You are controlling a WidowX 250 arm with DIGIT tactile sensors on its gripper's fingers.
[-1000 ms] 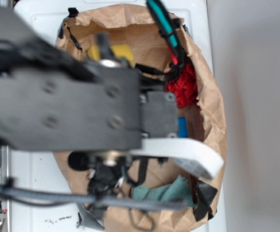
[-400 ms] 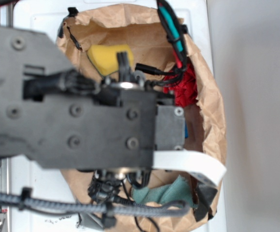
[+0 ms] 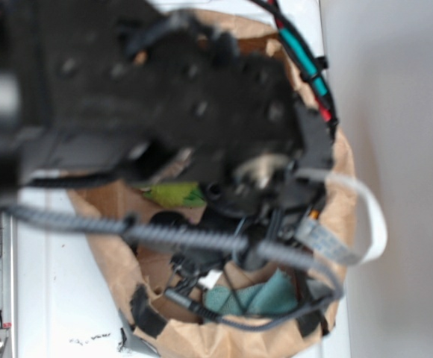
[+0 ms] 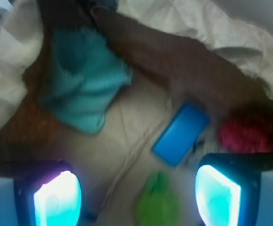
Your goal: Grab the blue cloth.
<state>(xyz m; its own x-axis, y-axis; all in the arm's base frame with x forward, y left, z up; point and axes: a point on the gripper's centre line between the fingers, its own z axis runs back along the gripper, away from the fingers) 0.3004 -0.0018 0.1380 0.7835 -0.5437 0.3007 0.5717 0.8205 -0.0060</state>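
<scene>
Blue cloth (image 4: 82, 77), blue block (image 4: 180, 133) beside, fingers (image 4: 57, 197) apart

Pale wall (image 3: 396, 112), white tabletop (image 3: 52, 298)

In the wrist view, the cloth (image 4: 82, 77) is seen upper left inside the paper bag (image 4: 183, 28), the block (image 4: 181, 134) right of it, well apart.
</scene>
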